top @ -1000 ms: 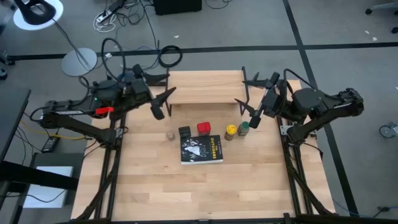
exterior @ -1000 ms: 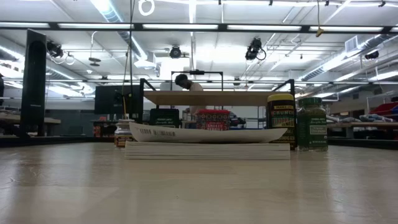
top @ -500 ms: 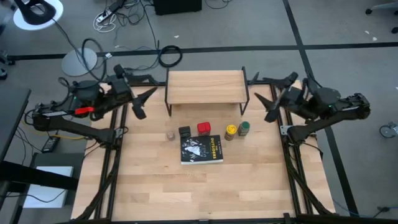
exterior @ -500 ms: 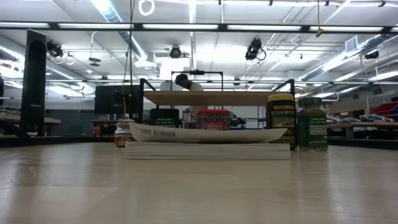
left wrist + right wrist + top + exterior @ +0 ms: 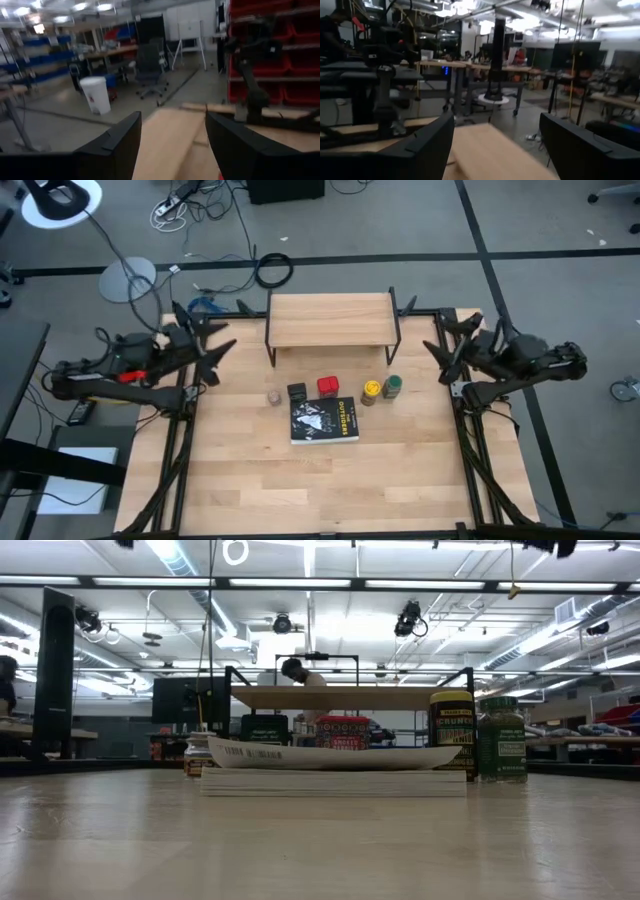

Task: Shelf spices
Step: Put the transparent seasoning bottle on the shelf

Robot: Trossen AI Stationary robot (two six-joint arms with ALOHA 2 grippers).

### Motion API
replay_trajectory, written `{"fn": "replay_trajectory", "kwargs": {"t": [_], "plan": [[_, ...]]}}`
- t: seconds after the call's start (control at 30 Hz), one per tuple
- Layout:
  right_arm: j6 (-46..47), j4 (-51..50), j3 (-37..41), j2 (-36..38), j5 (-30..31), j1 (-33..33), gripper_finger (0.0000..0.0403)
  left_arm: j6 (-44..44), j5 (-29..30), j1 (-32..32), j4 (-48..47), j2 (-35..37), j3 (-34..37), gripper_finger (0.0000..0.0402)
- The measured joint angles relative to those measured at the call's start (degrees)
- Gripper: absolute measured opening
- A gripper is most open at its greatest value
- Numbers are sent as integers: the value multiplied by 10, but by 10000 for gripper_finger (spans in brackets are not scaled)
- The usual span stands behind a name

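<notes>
A: Surface [image 5: 250, 480] first: where do the things sit on it?

B: Shelf [image 5: 329, 319] stands at the far edge, middle, its plank bare. Book [image 5: 324, 421] lies near the centre. Between the two runs a row of five spices: green jar [image 5: 393, 386] and yellow jar [image 5: 371, 391] toward the right edge, red tin [image 5: 327, 386] and dark tin [image 5: 296, 392] in the middle, pale jar [image 5: 274, 397] at the left end. None is shelved yet.

A: And the arms?

B: Both are folded back outside the surface. Left pincer [image 5: 212, 352] hangs over the left edge near the far corner, right pincer [image 5: 447, 348] over the right edge opposite. Each is spread and holds nothing; both wrist views show daylight between the fingers [image 5: 112, 145].

A: How would you start well?

B: I'd judge the end jars easiest: each arm takes its own side. Come down from above, close on the jar's body, lift clear of its neighbour, since yellow and green stand just beside each other. Set it upright on the plank, away from the rim.
</notes>
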State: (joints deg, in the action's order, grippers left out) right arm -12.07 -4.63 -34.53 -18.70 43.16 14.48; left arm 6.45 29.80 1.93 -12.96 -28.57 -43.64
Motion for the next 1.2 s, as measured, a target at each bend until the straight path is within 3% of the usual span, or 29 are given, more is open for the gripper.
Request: {"fn": "replay_trajectory", "kwargs": {"t": [0.17, 0.4, 0.77, 1.2], "plan": [[78, -2, 49, -6, -36, 0, 292, -71, -14, 0, 25, -12, 80, 229], [120, 35, 62, -57, -42, 0, 293, -144, -81, 1, 65, -122, 140, 244], [99, 87, 62, -92, -59, 0, 293, -201, -126, 1, 38, -294, 105, 282], [110, 95, 62, -136, -84, 0, 293, -255, -136, 1, -8, -345, 104, 282]]}}
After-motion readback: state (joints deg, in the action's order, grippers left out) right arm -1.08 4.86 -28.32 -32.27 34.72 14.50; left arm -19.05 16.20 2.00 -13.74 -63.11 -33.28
